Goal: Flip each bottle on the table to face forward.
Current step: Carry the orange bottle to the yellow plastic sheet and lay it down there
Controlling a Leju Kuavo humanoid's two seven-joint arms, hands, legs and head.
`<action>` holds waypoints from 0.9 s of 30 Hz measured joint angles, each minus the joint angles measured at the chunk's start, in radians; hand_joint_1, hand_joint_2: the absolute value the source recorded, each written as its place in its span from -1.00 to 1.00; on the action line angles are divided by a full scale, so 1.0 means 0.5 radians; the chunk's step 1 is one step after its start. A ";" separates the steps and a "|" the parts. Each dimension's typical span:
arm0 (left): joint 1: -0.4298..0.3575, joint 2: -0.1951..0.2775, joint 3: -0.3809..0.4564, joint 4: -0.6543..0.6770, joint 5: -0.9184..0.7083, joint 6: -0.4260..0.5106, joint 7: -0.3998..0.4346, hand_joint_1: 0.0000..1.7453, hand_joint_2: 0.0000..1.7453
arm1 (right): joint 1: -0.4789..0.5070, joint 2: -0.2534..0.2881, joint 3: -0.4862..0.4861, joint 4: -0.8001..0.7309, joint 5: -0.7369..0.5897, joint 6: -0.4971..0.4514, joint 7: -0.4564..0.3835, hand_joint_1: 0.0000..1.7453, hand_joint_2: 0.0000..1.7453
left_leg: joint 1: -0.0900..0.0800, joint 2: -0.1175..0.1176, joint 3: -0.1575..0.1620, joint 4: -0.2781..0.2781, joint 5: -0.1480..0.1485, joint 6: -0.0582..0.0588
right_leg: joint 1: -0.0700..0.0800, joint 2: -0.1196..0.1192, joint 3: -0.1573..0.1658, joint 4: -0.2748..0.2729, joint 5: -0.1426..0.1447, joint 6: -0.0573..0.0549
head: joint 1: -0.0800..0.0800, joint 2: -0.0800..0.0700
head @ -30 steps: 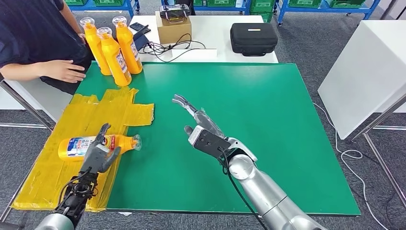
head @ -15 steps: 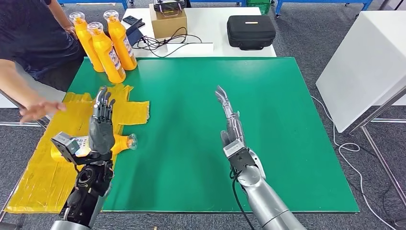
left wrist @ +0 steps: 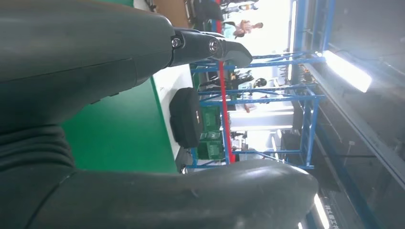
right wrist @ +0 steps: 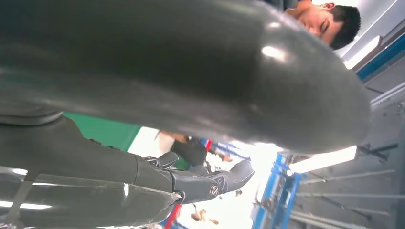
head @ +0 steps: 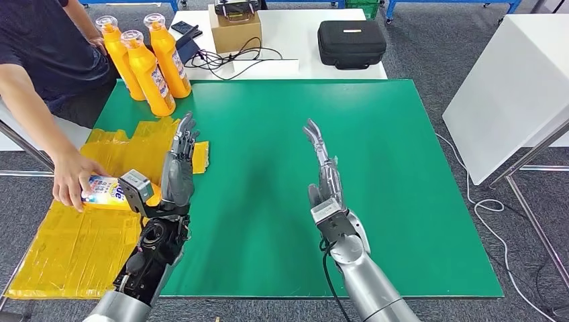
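Bottles: one orange bottle (head: 107,192) lies on its side on the yellow taped patch (head: 80,235) at the left part of the green desk (head: 376,201), its label upward, with a person's hand (head: 70,180) resting on its near end. Its neck end is hidden behind the left hand (head: 176,176). Three more orange bottles (head: 144,60) stand upright, close together, at the far left corner of the desk. Left hand is raised above the desk just beside the lying bottle, fingers extended and apart, holding nothing. Right hand (head: 325,176) is raised over the middle of the desk, fingers straight and spread, likewise empty, well apart from every bottle. Beyond the desk, a white table (head: 302,40) carries a black case (head: 352,41), a cardboard box (head: 236,28) and cables.
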 joint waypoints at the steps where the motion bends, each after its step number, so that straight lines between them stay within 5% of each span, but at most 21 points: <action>1: 0.010 0.000 0.000 -0.001 -0.002 -0.007 0.000 -1.00 -1.00 | 0.013 0.014 0.002 -0.016 0.034 -0.027 0.004 -1.00 -1.00 | 0.000 0.000 -0.001 0.000 0.000 0.000 | 0.000 0.000 -0.001 0.000 0.000 0.000 | 0.000 0.000; 27: 0.134 0.038 0.058 -0.063 -0.028 -0.006 -0.001 -1.00 -1.00 | 0.070 0.104 0.046 -0.083 0.111 -0.037 0.012 -1.00 -1.00 | 0.002 0.000 -0.007 -0.001 -0.001 -0.002 | 0.004 0.001 -0.006 0.001 0.000 0.000 | 0.000 0.000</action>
